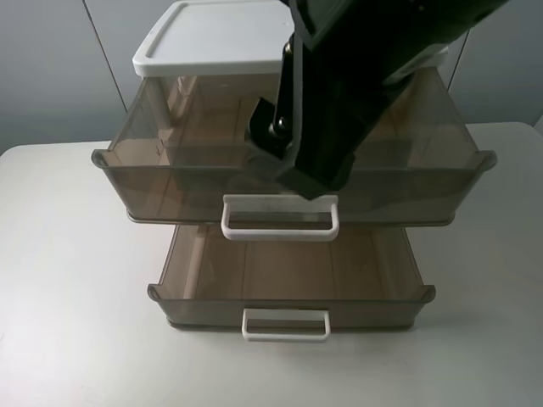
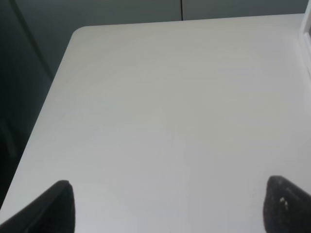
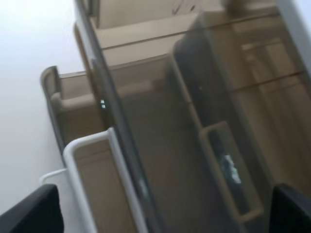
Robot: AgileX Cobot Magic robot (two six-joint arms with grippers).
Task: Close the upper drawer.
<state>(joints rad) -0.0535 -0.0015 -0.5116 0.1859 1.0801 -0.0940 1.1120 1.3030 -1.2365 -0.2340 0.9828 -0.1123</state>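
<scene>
While the left gripper (image 2: 170,211) hangs over bare table (image 2: 170,97) with its fingers (image 2: 60,208) spread wide and nothing between them, it has no part in this step and is best kept there, out of the way. At the centre of the exterior view, the upper drawer (image 1: 170,191) stands pulled well out of the cabinet (image 1: 212,38). Its tall front faces the camera, and its white handle (image 1: 280,234) hangs at the middle of that front. Below it the lower drawer (image 1: 204,312) is out too, further toward the camera, so the 2 fronts are stepped. The right arm (image 1: 365,76) reaches down from the upper right across the open drawer, its end near the front wall above the handle. The right wrist view shows the right gripper (image 3: 163,216) with fingers (image 3: 34,216) wide apart and holding nothing, the smoky front wall and white handle close ahead. Whether anything touches the drawer I cannot tell.

Closing needs a push, not a grasp. Bring the fingers down in front of the front wall, near the handle at mid-width, so the drawer runs straight and does not skew in its slot. Press level toward the cabinet until the front meets it. Keep above the lower drawer's rim, and do not bear down: thin plastic flexes, and a light cabinet may slide on the table.
</scene>
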